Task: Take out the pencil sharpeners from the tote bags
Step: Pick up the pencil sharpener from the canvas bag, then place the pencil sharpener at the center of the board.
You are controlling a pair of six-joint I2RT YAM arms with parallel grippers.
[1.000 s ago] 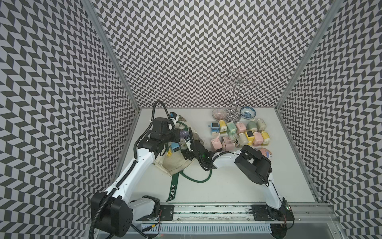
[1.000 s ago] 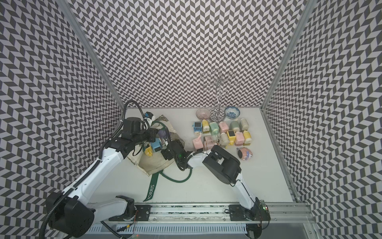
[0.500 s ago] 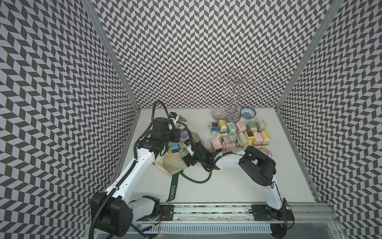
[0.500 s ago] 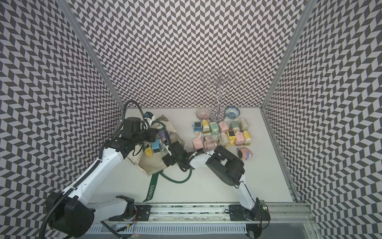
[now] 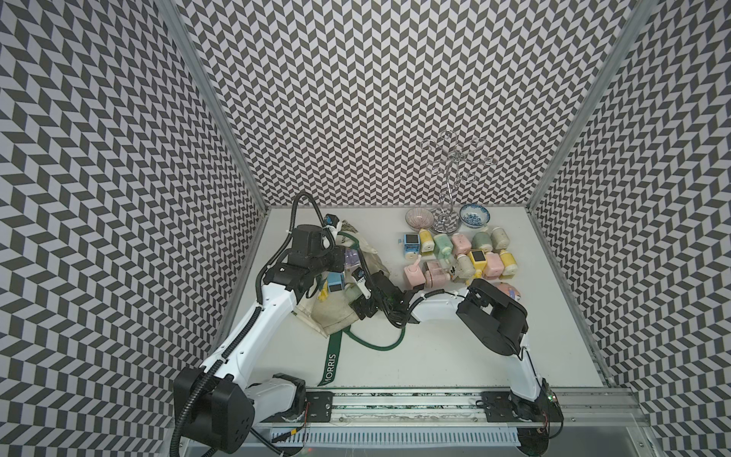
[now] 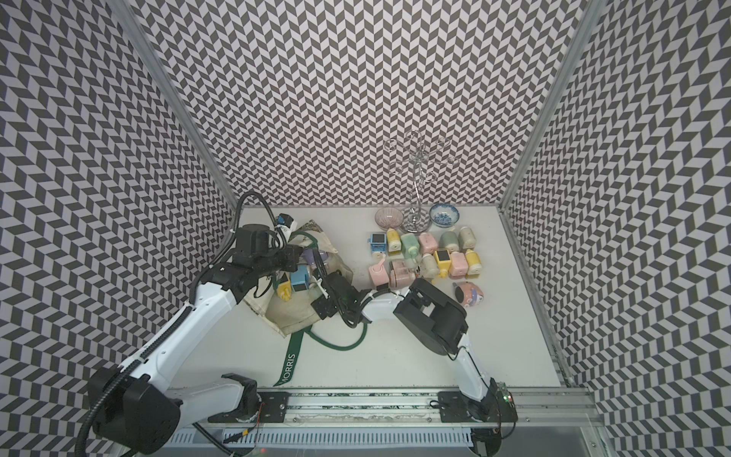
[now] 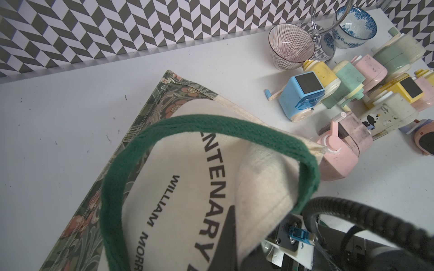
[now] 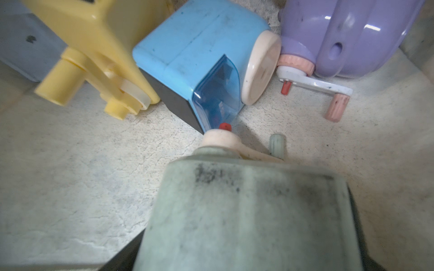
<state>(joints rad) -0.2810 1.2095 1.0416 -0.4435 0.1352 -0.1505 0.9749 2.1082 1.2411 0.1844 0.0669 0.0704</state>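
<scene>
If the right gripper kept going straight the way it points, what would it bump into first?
A pale green sharpener sits between its jaws; beyond that, probably the blue sharpener inside the tote bag, though depth is hard to judge.

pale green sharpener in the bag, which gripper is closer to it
Right. The right gripper is inside the tote bag with the pale green sharpener between its fingers; the left gripper pinches the bag's rim.

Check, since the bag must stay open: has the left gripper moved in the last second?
No: left gripper sits just as far from the striped bowl, shut on the tote bag.
</scene>
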